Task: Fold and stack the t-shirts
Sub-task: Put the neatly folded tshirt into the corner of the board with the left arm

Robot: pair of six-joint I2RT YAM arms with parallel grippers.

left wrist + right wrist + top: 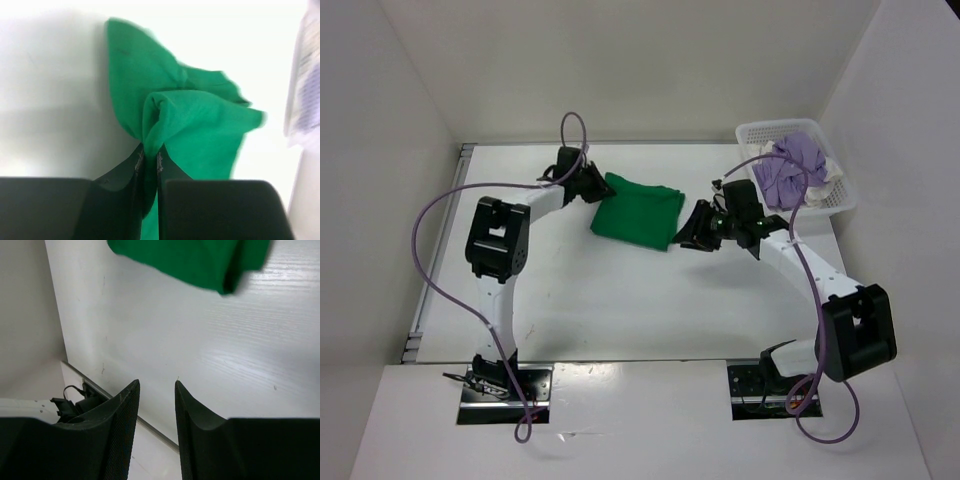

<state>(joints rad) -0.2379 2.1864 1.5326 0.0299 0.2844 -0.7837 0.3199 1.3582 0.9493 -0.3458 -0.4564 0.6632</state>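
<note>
The white counter [620, 300] fills the middle of the top view. Only this view takes in both arms, the whole shirt outline and the white mesh basket [757, 130] in the upper right of the frame. The basket holds a bunched light purple t-shirt [790, 170], with a bit of white cloth [831, 170] at its right side. In the left wrist view the basket is just a blur at the right edge.

The green t-shirt [640, 212] lies on the counter at centre frame, between the two end effectors. It is gathered into a rough four-sided pad. Its long axis runs left to right and dips a little toward the lower right, and its upper left corner points at the left end effector [596, 185].

The left wrist view adds what the top view cannot resolve. The left end effector [150, 150] is pinched nearly closed on a raised fold of the green t-shirt [200, 115], and the cloth fans up and to the right from the grip.

The right end effector [692, 232] sits just off the shirt's lower right corner. Its own camera shows the right end effector [156, 385] with a modest gap between the fingers, and nothing sits in that gap. The green t-shirt [200, 260] appears there only as an edge along the top of the frame, apart from the fingertips.
</note>
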